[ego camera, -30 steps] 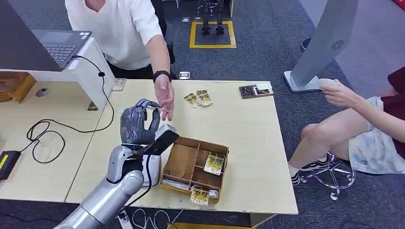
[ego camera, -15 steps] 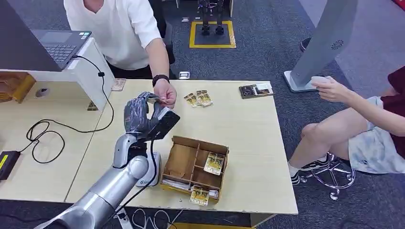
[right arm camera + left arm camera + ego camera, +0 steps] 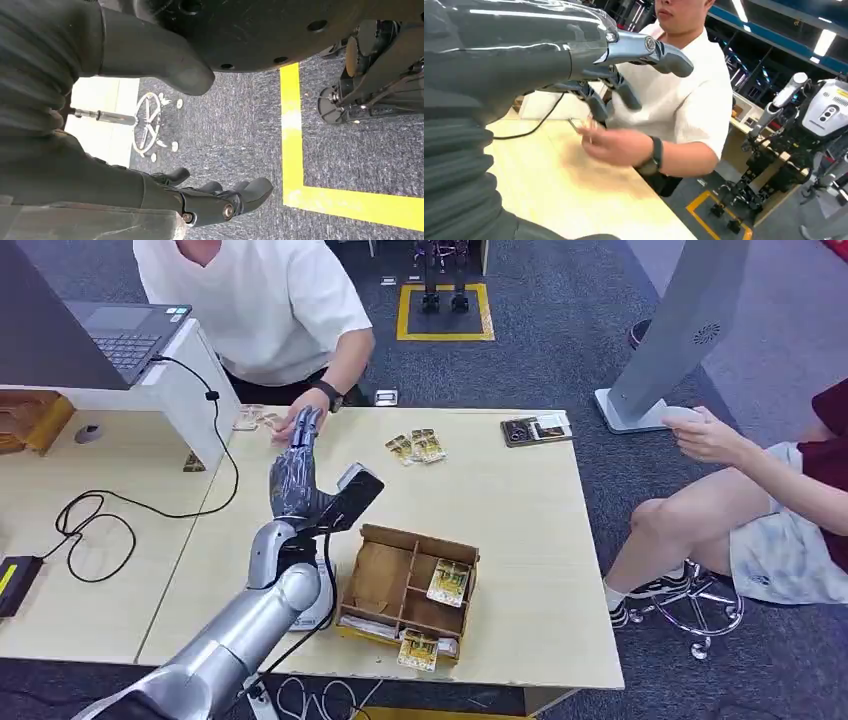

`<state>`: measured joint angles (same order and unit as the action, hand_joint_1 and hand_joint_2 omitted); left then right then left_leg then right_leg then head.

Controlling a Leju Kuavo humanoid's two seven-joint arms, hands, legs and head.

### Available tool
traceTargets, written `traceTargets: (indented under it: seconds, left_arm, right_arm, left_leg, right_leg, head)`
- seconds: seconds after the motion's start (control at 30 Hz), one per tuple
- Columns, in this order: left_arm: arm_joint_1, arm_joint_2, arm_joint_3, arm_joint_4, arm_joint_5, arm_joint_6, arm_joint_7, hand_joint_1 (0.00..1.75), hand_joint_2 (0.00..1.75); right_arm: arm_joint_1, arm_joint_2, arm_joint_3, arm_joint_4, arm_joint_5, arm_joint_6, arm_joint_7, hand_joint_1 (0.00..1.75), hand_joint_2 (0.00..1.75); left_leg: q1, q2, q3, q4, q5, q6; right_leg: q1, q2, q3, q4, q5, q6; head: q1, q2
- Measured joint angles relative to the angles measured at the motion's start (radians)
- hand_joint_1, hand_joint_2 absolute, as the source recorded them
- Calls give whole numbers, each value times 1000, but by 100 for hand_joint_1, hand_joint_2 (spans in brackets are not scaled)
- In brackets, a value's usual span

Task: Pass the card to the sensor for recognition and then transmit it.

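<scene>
Thin stiff light card (image 3: 574, 123), slippery, take by its edge; grey left hand (image 3: 296, 472) fingers spread, holding nothing.

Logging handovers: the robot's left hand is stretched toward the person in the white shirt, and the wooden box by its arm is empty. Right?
Not quite. The head view shows the left robot hand stretched toward the person in the white shirt, but the wooden box is not empty: card packets lie in its compartments.
</scene>
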<state>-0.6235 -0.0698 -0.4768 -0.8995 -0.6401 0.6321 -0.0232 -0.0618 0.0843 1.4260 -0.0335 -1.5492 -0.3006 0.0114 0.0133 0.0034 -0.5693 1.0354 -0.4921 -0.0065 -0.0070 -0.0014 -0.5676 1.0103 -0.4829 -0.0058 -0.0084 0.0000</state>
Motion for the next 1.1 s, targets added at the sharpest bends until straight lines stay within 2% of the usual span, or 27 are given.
traceTargets:
  seconds: [0.3, 0.6, 0.73, 0.83, 1.1]
  left_arm:
    - [24, 6, 0, -14, 43, 18, -37, 0, 175]
    - [112, 28, 0, -156, 116, 37, -119, 0, 175]
    - [166, 39, 0, -253, 148, 39, -171, 0, 175]
    - [220, 42, 14, -340, 174, 39, -252, 0, 175]
    - [312, 48, 47, -500, 210, 39, -387, 0, 175]
  right_arm:
    - [0, -2, 0, -2, -3, -2, 0, 0, 175]
    - [1, -1, 0, -2, -5, -7, -1, 0, 175]
    - [1, -1, 0, -2, -5, -9, -2, 0, 175]
    - [2, 1, -1, -2, -5, -11, -5, 0, 175]
    - [3, 6, -2, 5, -5, -11, -12, 0, 175]
  left_leg:
    - [0, 0, 0, 0, 0, 0]
    - [0, 0, 0, 0, 0, 0]
    - [0, 0, 0, 0, 0, 0]
    - [0, 0, 0, 0, 0, 0]
    - [0, 0, 0, 0, 0, 0]
  right_leg:
    - [0, 0, 0, 0, 0, 0]
    - [0, 0, 0, 0, 0, 0]
    - [0, 0, 0, 0, 0, 0]
    - [0, 0, 0, 0, 0, 0]
    - [0, 0, 0, 0, 0, 0]
  head:
    - [0, 0]
    - [0, 0]
    - [0, 0]
    - [0, 0]
    - [0, 0]
